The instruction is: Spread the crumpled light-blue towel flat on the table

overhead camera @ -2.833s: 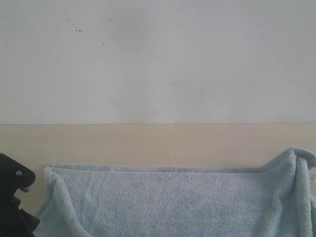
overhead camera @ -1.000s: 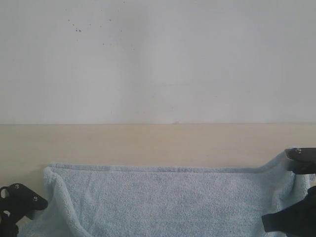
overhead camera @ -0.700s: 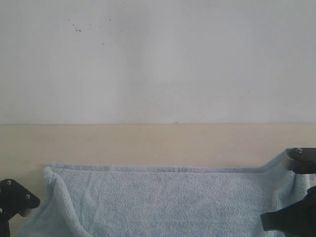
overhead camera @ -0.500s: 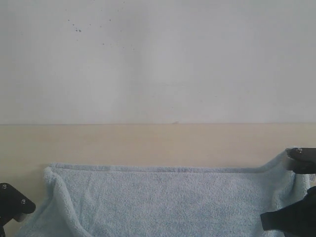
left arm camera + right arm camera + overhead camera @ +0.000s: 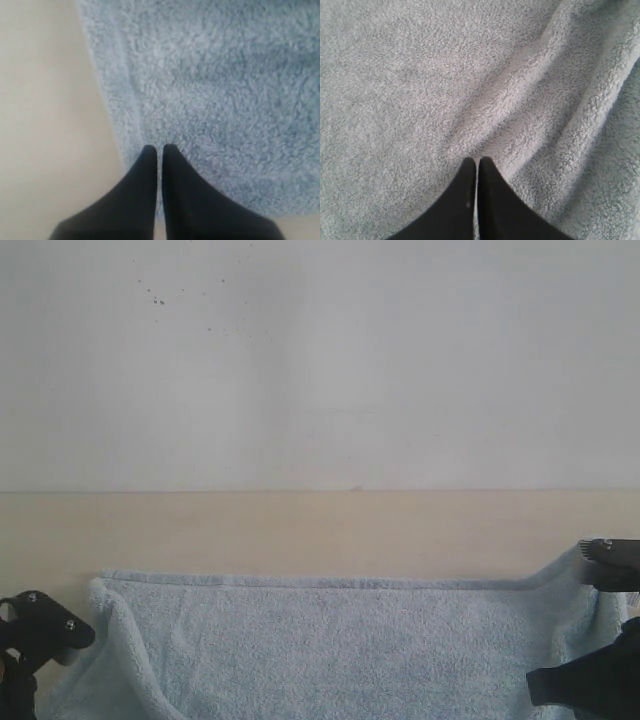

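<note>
Nearest to me, my left gripper point(image 5: 159, 150) has its jaws pressed together. The tips sit right on the hemmed side border of the towel point(image 5: 340, 650), by the table's near left corner. I cannot tell whether any cloth is nipped between them.

My right gripper point(image 5: 476, 161) is also closed tight. It hovers above a soft ridge of terry near the table's right edge, and again I cannot see any cloth actually caught.

The towel covers the near part of the table point(image 5: 300, 530), almost from the left edge to the right.

To do this well, I judge each side needs a real bite on the border. Then I draw the two sides outward and low together, so the rolled left fold point(image 5: 110, 610) opens and the raised right corner point(image 5: 585, 570) drops.

Further back, the far hem already runs straight. Beyond it lies a bare tabletop strip, then the speckled wall point(image 5: 320, 360).

The count is one towel, two grippers and one table.
</note>
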`<state>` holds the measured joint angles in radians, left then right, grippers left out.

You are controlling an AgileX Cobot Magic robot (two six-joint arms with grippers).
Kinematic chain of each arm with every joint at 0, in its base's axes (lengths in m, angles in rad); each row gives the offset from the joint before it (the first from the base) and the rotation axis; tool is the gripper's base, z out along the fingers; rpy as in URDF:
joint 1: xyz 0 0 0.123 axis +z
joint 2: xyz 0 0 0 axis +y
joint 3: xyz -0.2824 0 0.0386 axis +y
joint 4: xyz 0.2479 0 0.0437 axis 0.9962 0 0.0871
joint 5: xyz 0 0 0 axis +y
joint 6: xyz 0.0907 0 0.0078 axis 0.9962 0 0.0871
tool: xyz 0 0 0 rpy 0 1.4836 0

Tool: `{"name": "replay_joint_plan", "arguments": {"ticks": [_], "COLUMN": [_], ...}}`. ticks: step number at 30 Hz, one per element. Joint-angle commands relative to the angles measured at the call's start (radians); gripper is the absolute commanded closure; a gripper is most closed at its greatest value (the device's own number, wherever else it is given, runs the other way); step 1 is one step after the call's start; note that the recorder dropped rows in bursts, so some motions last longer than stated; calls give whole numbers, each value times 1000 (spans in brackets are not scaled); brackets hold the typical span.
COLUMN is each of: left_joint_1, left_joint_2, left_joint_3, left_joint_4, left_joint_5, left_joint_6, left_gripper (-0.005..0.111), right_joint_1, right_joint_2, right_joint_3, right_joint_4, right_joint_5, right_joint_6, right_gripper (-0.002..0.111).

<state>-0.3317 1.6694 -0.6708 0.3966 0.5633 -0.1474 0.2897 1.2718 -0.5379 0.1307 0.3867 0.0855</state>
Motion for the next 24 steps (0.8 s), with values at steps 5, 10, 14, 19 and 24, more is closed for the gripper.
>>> {"name": "replay_joint_plan", "arguments": {"ticks": [5, 10, 14, 19, 24], "left_joint_1": [-3, -3, -3, -3, -3], "left_joint_2": [47, 47, 47, 47, 8], "left_joint_3": [2, 5, 47, 88, 56], "left_joint_4": [-10, -12, -12, -13, -16], "left_joint_5": [97, 188, 209, 232, 245], "left_joint_6": [5, 5, -20, -24, -49], "left_gripper": [103, 103, 103, 103, 103], "right_joint_1": [1, 1, 1, 1, 1], "right_joint_2": [-6, -6, -6, -6, -6], "right_joint_3": [-2, -2, -2, -2, -8], "right_joint_4": [-2, -2, -2, 7, 9], "right_joint_5": [-3, -3, -3, 1, -1], "right_joint_6": [-9, -9, -9, -9, -9], "right_gripper": [107, 107, 107, 107, 107]}}
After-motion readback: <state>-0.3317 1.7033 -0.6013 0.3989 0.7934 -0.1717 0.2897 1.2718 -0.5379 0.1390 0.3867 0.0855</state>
